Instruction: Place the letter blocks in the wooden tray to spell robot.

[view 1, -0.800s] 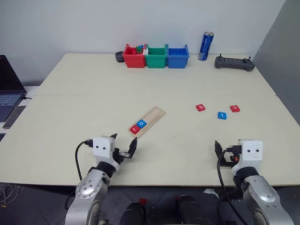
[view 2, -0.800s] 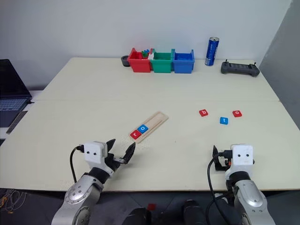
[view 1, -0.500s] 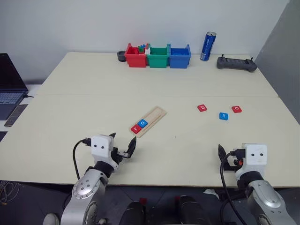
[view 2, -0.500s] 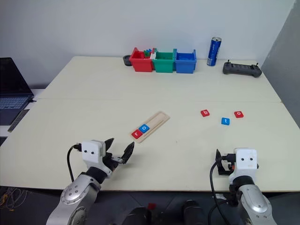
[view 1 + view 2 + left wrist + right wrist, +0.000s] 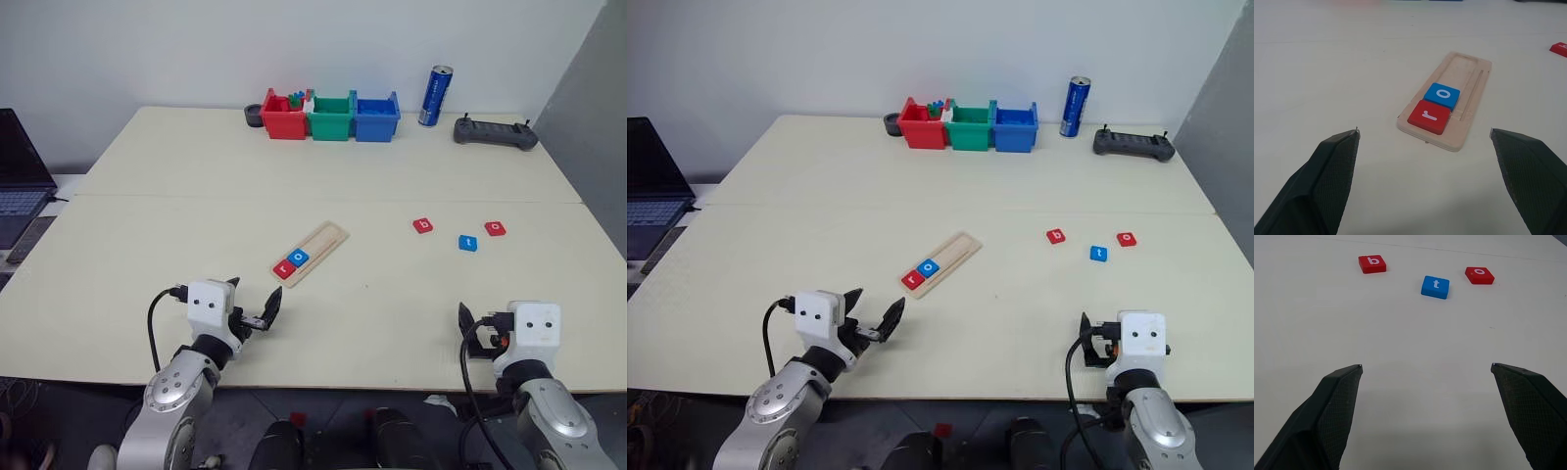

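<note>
You have two of five letters in: the red "r" block (image 5: 1428, 116) and the blue "o" block (image 5: 1442, 95) sit touching at the near end of the wooden tray (image 5: 327, 239), which lies askew mid-table. Three are left, I judge: the red "b" (image 5: 1372, 263), the blue "t" (image 5: 1435, 286) and the red "o" (image 5: 1479, 274) lie loose toward the table's right edge. Your left gripper (image 5: 253, 311) and right gripper (image 5: 1430, 396) both stand wide open and empty by the near edge.

Bright, even light — soft shadows, sharp
</note>
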